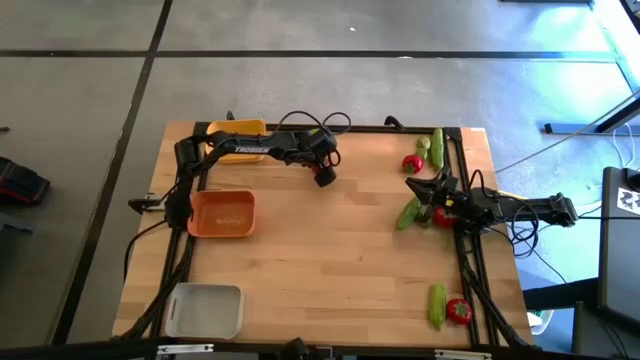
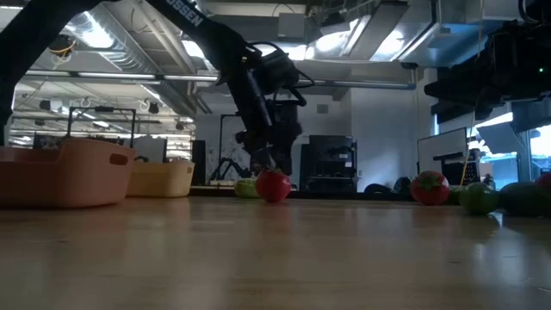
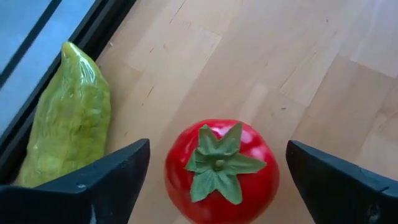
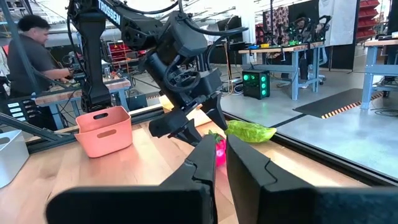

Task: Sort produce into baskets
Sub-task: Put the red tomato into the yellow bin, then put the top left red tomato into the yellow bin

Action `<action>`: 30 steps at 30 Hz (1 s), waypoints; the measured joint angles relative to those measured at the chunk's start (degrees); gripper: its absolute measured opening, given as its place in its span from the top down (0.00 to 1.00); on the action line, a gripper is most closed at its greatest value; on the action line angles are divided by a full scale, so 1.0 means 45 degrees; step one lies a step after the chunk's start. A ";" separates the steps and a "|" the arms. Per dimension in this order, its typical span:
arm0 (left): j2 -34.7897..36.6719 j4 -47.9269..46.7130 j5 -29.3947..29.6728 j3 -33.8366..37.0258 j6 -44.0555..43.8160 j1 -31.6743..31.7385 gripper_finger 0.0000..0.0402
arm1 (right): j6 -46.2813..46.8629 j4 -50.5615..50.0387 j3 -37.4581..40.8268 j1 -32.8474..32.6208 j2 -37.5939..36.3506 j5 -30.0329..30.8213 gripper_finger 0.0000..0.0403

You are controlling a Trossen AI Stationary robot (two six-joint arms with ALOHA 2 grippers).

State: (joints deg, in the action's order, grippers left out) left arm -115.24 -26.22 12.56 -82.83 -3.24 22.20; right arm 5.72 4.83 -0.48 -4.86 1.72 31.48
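The cucumber (image 3: 68, 118) crowds one side of the tomato (image 3: 221, 171); bare table (image 3: 298, 74) flanks the other.

Bright overhead room light, dim at bench level

Ceiling lamps (image 2: 86, 39) glare in the low view, leaving the near bench (image 2: 275, 258) dark and soft; the tomato (image 3: 221, 171) shines with small white highlights, close and sharp.

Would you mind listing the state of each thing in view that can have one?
left gripper: open, straddling the tomato, not gripping it.
right gripper: shut, empty.
tomato: on the table, stem up.
cucumber: lying flat, apart from the tomato.
orange basket: upright, no produce seen inside.
white basket: upright, empty.
yellow basket: upright, partly hidden, contents unseen.
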 joint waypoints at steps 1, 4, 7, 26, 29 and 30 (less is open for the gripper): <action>0.0000 -0.0005 0.0000 0.0000 0.0009 0.0000 0.06 | 0.0000 -0.0003 -0.0003 0.0005 0.0003 0.0000 0.91; 0.0000 -0.0034 0.0012 0.0000 -0.0336 -0.0088 0.05 | 0.0000 -0.0008 -0.0002 0.0005 0.0005 0.0000 0.91; -0.0103 0.0053 0.0016 -0.0015 -0.0236 -0.0211 0.06 | -0.0002 -0.0010 -0.0003 0.0000 0.0002 0.0000 0.91; -0.1025 -0.0044 0.0321 -0.0019 -0.0222 -0.0233 0.06 | -0.0005 -0.0032 -0.0003 0.0005 0.0000 0.0000 0.91; -0.1025 -0.0046 0.0340 -0.0019 -0.0205 -0.0254 0.09 | -0.0005 -0.0036 0.0000 0.0002 0.0001 0.0000 0.91; -0.1024 -0.0048 0.0379 -0.0019 -0.0204 -0.0248 0.11 | -0.0005 -0.0037 -0.0003 0.0000 0.0003 0.0000 0.91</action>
State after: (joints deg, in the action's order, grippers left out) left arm -119.85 -26.43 14.26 -82.91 -4.16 21.08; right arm 5.69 4.67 -0.49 -4.86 1.73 31.48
